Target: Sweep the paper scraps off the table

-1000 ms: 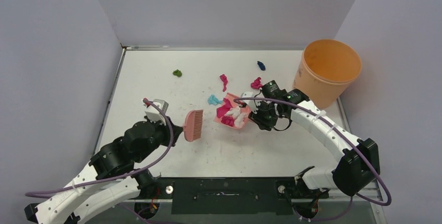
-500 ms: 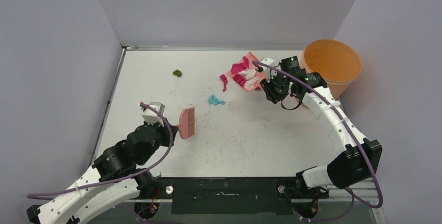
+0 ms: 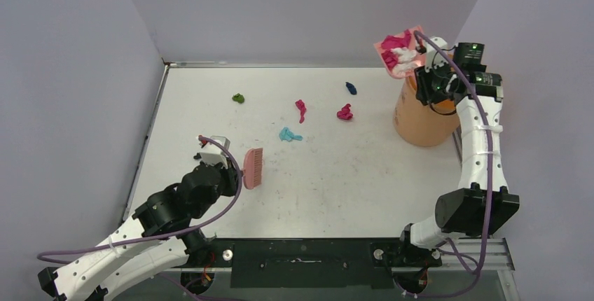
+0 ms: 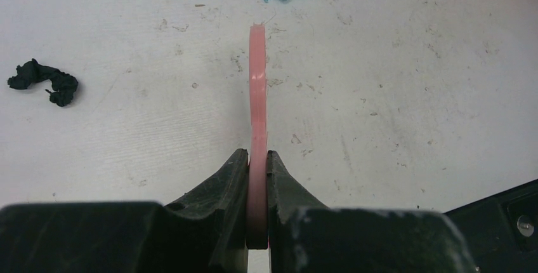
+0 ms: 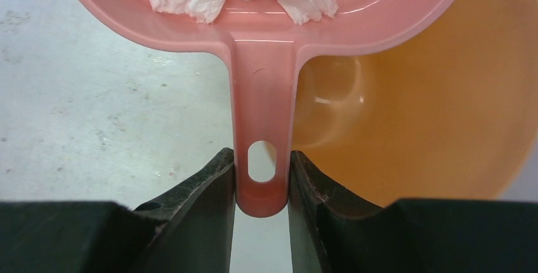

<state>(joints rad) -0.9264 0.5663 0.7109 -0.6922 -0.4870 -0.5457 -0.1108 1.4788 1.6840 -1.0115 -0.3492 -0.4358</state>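
Scuffed white table (image 3: 350, 189), crumpled paper scraps (image 3: 344, 112)

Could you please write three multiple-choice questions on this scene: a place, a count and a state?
1. Where is the dustpan? A lying flat; B raised at the orange bucket; C dropped inside it.
2. How many paper scraps lie loose on the table? A two; B six; C nine.
3. What is the left gripper doing? A open; B shut on the brush; C shut on a scrap.
Answers: 1 B, it hangs at the bucket's rim; 2 B, six separate wads show; 3 B, it clamps the brush.
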